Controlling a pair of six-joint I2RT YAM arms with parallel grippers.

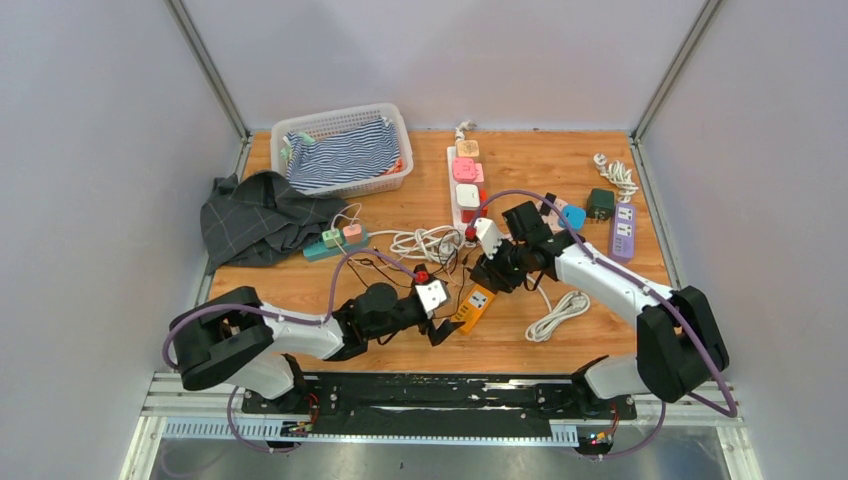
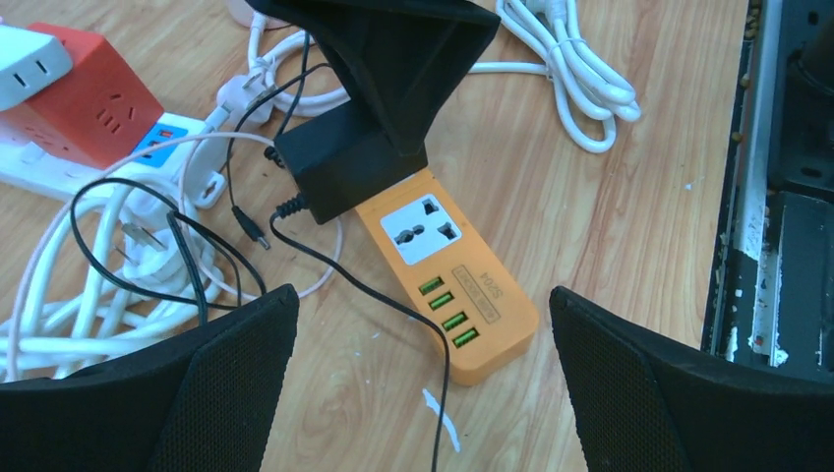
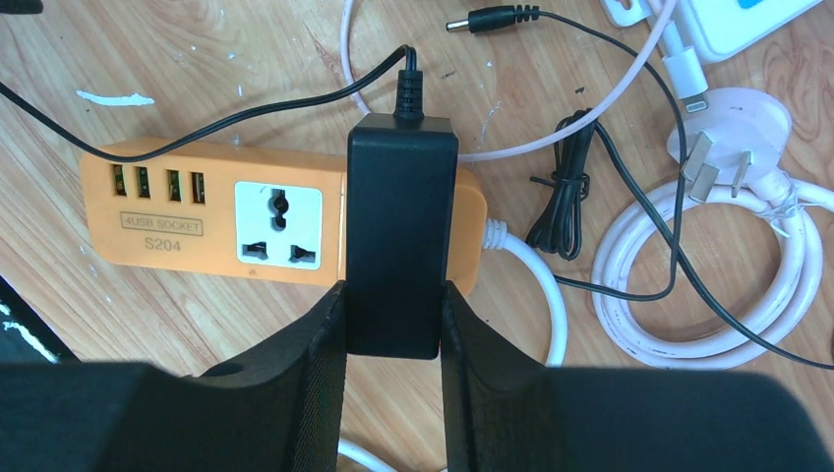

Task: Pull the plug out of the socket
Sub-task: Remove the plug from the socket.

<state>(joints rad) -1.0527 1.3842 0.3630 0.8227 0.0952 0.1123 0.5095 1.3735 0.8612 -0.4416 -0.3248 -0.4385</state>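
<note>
Overhead, one orange socket strip [image 1: 474,306] is seen lying on the counter [image 1: 530,165]. From the left wrist, the left pincer [image 2: 421,324] is shown spread wide, empty, above the strip's four USB ports. From the right wrist, the right pincer [image 3: 393,305] is seen clamped on the one black plug [image 3: 398,226], which sits at the strip's end.

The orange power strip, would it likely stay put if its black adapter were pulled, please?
Probably not: the orange power strip looks small and light, and the open left tool isn't pinning it. It may lift with the black adapter in the right tool, or slide.
</note>
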